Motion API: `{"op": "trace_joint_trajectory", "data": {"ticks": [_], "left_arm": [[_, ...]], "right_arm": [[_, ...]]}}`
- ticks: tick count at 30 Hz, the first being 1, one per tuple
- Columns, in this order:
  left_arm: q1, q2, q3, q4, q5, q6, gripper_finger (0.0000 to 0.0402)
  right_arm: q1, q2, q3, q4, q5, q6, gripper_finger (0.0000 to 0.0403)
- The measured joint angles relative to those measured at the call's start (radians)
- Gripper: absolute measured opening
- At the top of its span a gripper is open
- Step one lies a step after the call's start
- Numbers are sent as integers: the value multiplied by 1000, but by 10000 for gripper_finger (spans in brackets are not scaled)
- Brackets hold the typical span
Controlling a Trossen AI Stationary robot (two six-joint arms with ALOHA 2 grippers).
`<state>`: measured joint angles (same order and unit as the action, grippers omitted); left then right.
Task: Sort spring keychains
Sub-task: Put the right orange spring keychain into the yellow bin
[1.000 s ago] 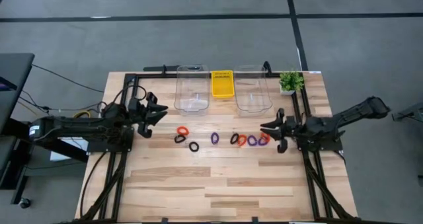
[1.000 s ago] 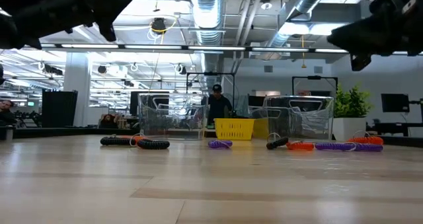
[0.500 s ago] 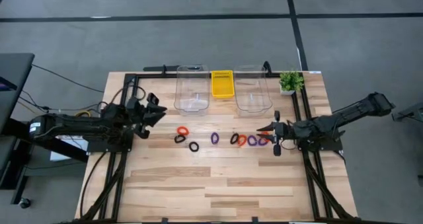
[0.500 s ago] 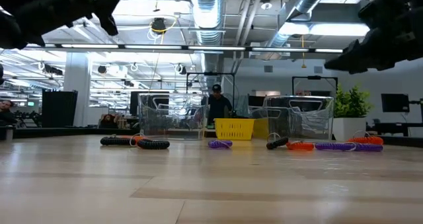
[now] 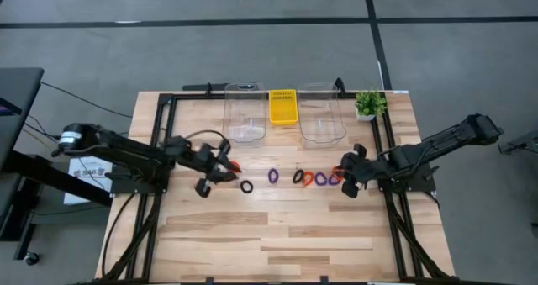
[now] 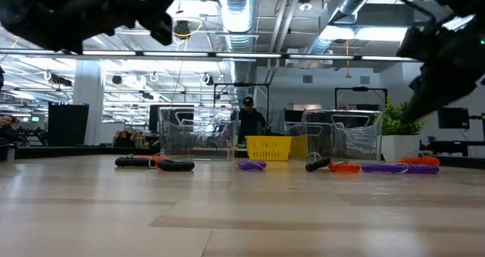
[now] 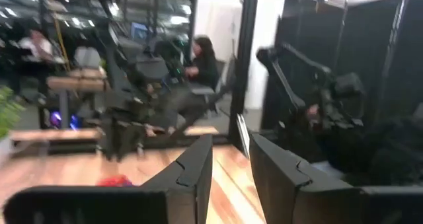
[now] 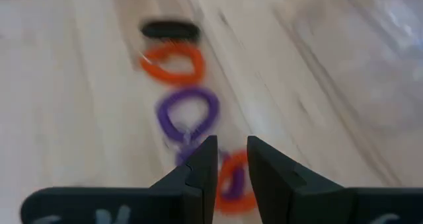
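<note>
Here your spring keychains [image 5: 296, 176] lie in a loose row across the table [image 5: 277, 234], at about 6 o'clock from the two clear bins [image 5: 244, 115] and the yellow basket [image 5: 282, 106]. The right gripper [image 5: 345, 177] sits at the row's 3 o'clock end, over an orange ring [image 8: 232, 180] and a purple ring [image 8: 187, 113], its jaws nearly closed with only a thin gap and nothing between them. The left gripper [image 5: 220, 166] is over the 9 o'clock end; jaws narrowly parted, pinching nothing visible.

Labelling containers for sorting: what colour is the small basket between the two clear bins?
Yellow; the basket shows best in the high view.
</note>
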<state>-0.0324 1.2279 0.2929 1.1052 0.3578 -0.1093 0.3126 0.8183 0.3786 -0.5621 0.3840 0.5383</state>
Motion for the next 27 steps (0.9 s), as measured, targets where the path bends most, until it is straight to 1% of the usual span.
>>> {"op": "trace_joint_trajectory", "data": {"ticks": [5,9,13,20,27], "left_arm": [[-30,152,63,-9,-1,-1,99],[-42,218,89,-10,-2,-7,99],[-57,245,104,-9,-2,-26,99],[-75,269,108,-6,-18,-26,99],[-75,268,108,-6,-44,-26,99]], "right_arm": [[-4,48,0,-60,8,115,74],[-5,69,0,-57,7,157,74],[11,92,0,-40,8,171,74],[46,133,0,41,8,163,74],[52,145,0,46,8,162,74]]}}
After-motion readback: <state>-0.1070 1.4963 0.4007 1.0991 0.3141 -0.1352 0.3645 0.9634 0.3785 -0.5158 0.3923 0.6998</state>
